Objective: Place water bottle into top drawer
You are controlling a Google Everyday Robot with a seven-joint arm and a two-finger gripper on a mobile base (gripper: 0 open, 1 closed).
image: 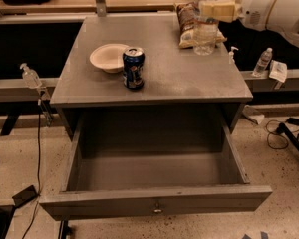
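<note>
The water bottle (205,30), clear ribbed plastic with a pale label, hangs upright above the back right of the grey cabinet top (189,78). My gripper (215,9) reaches in from the upper right and is shut on the bottle's upper part. The bottle's base seems slightly off the surface. The top drawer (154,203) is pulled fully open below the cabinet top, and its inside (154,168) holds nothing. A small knob sits at the centre of its front.
A blue soda can (133,67) and a white bowl (107,57) stand on the cabinet top's left half. A snack bag (187,19) lies behind the bottle. A sanitizer bottle (30,76) is at left, a small bottle (263,61) at right, and cables lie on the floor.
</note>
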